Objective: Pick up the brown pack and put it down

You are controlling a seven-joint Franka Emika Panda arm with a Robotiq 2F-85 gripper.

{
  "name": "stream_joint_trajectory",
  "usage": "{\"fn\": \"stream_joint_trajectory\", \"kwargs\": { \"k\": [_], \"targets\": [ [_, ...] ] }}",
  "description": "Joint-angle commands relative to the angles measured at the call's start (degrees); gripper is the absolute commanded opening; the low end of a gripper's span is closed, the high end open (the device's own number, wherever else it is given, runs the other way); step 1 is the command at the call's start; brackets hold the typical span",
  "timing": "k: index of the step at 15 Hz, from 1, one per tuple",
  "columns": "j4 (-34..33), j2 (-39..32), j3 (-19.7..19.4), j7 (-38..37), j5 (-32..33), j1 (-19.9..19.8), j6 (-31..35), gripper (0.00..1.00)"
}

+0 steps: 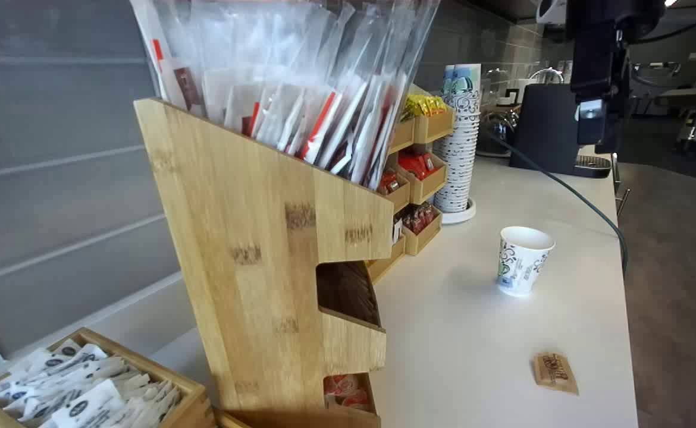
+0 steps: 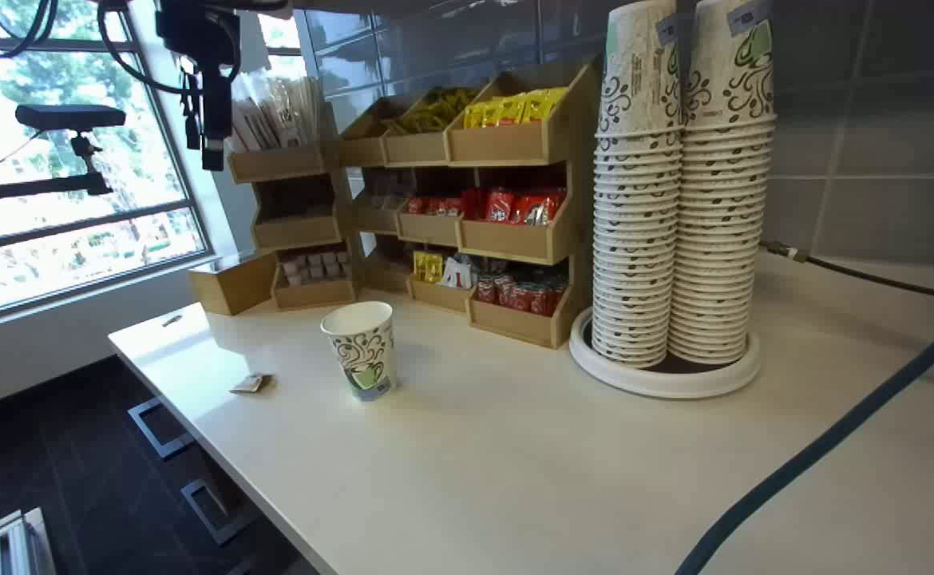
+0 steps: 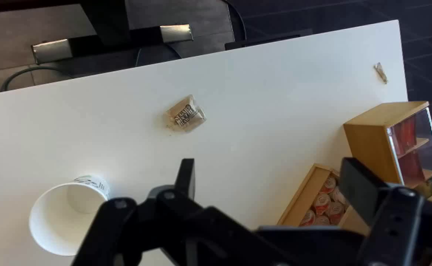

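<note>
The gripper [image 3: 271, 177] hung above the counter [image 3: 260, 85], its fingers [image 3: 360, 192] spread wide apart in the wrist view. The brown pack [image 3: 185, 115] lay on the counter near the edge, apart from the paper cup [image 1: 522, 264], which stood upright. In both exterior views, a wooden rack [image 2: 495, 145] of packets [image 2: 511, 112] and tall stacks of cups [image 2: 635, 239] stood along the wall [image 2: 874, 212].

brown pack [image 3: 186, 113] on a white counter [image 3: 275, 92], paper cup [image 3: 68, 216] at lower left, gripper [image 3: 270, 181] spread wide, small scrap [image 3: 380, 72] near the counter's corner, wooden bin [image 3: 302, 195] of round tubs [image 3: 322, 204]
</note>
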State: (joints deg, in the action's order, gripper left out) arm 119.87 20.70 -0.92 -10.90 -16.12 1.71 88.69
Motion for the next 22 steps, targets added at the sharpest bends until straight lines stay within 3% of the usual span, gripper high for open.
{"fn": "stream_joint_trajectory", "kwargs": {
  "k": [1,8,16,19,22],
  "targets": [
    [-0.1,0.0,0.8,0.2,-0.2,-1.0,-0.2,1.0],
    [-0.1,0.0,0.8,0.2,-0.2,-1.0,-0.2,1.0],
    [2.6,-3.3,5.9,13.6,7.0,3.4,-2.0,1.0],
    [5.8,-3.2,7.5,17.9,12.6,4.8,-0.5,1.0],
    [10.1,-2.6,7.9,21.5,16.1,5.8,6.0,1.0]
  ]
}}
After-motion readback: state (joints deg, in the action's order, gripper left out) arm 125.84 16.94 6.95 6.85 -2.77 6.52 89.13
